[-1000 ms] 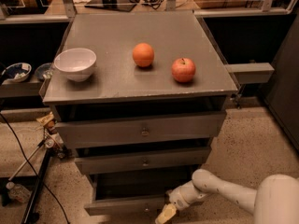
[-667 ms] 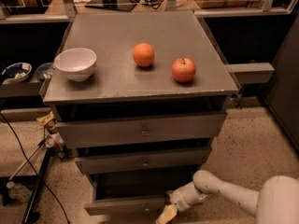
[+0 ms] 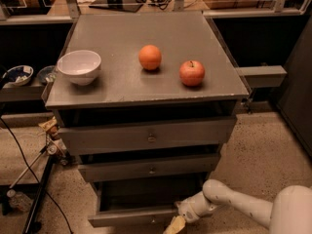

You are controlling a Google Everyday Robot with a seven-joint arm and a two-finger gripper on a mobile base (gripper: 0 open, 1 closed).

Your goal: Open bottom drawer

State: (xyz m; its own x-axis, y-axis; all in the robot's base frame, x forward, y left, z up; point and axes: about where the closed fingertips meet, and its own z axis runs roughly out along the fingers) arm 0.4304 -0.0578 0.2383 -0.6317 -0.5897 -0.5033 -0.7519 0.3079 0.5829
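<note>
The bottom drawer (image 3: 127, 218) is the slim grey front lowest on the cabinet. It stands pulled out toward me, and its dark inside (image 3: 146, 194) shows behind the front. I can make out its knob. My gripper (image 3: 176, 223), on the end of the white arm (image 3: 229, 201) coming in from the lower right, sits at the right part of that drawer front, touching or just in front of it.
Above are the middle drawer (image 3: 151, 168) and the top drawer (image 3: 151, 136), both slightly out. On the cabinet top (image 3: 122, 89) stand a white bowl (image 3: 79, 66), an orange (image 3: 149, 57) and an apple (image 3: 192, 73). Cables and a stand (image 3: 36, 199) lie on the floor at left.
</note>
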